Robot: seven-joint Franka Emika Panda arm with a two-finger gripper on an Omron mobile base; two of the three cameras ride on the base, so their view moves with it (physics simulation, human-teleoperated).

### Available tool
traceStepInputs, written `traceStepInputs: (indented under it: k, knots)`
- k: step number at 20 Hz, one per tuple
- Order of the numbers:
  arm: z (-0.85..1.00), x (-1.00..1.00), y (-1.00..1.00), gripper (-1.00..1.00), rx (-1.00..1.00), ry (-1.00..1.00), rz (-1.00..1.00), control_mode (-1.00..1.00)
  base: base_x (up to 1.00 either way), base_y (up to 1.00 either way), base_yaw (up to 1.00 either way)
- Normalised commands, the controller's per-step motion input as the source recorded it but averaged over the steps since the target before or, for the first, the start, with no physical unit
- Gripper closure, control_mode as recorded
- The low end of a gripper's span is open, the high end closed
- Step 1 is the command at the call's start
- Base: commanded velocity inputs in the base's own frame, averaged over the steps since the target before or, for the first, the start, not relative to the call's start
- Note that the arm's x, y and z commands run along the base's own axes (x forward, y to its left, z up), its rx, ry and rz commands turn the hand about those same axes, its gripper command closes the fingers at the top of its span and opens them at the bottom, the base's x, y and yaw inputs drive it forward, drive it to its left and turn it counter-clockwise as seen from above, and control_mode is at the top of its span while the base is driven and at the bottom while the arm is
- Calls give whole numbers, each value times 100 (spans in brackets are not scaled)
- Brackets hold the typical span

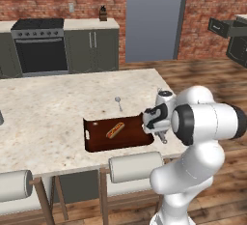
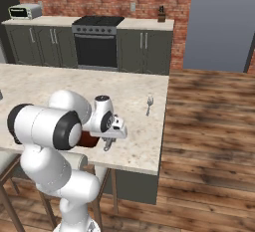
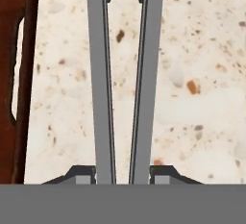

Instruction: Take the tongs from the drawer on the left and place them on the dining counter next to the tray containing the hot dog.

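my end effector (image 3: 122, 175) is clamped on the tongs (image 3: 124, 74); in the hand view the two dark fingertips (image 3: 80, 174) sit against the outer faces of the two grey metal arms, which run away from me side by side, spreading a little toward their far ends. below the tongs lies the beige speckled tabletop of the dining counter (image 3: 192, 98); whether the tongs touch it, i cannot tell. at the left edge of the hand view is the dark brown tray (image 3: 17, 50) with one white handle, beside the tongs and apart from them. from the left base view my end effector (image 1: 163, 136) hangs at the tray's (image 1: 96, 142) right short end, near the tabletop's (image 1: 48, 103) near edge. the hot dog (image 1: 115, 130) lies inside the tray, about mid-tray. a small silver utensil (image 1: 118, 103) with a round head rests on the tabletop behind the tray, well apart. the right base view shows my end effector (image 2: 107, 144) low over the tabletop (image 2: 134, 146).
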Motion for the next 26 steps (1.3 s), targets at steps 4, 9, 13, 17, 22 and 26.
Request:
traceStepInputs:
  k: [4,9,13,17,22,26]
  knots:
    - [-15,14,0,100,0,0,0,-100,0,0,0]
    - [-14,3,0,100,0,-1,0,-100,0,0,0]
    - [-14,0,0,-100,0,-3,0,-100,0,0,0]
    - [-5,-23,0,-100,0,-3,0,-100,0,0,0]
    - [14,-27,0,-100,0,-7,0,-100,0,0,0]
    - [63,-23,0,-100,0,-9,0,-100,0,0,0]
